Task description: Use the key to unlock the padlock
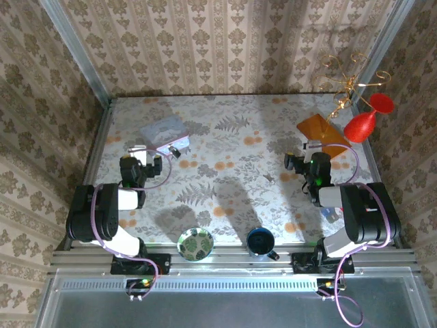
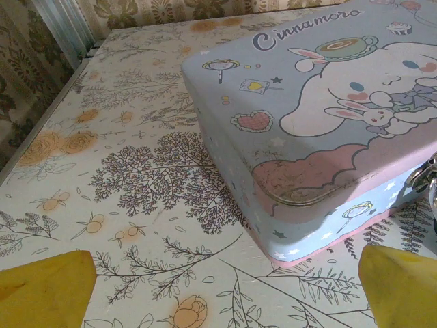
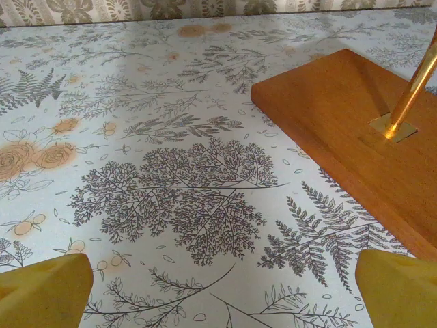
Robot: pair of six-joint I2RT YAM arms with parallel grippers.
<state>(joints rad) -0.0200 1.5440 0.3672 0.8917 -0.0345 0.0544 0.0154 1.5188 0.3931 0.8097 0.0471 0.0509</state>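
Ahead-right of left pincer (image 2: 225,290), padlock (image 1: 175,152).

Tiny dark padlock (image 1: 175,152) at tin's (image 1: 162,130) front

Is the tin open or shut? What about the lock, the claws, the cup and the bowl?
Tin, lid shut.
Padlock, at the tin's front; locked or not, too small to tell.
Left claw, open, empty.
Right claw, open, empty.
Cup, upright.
Bowl, upright.
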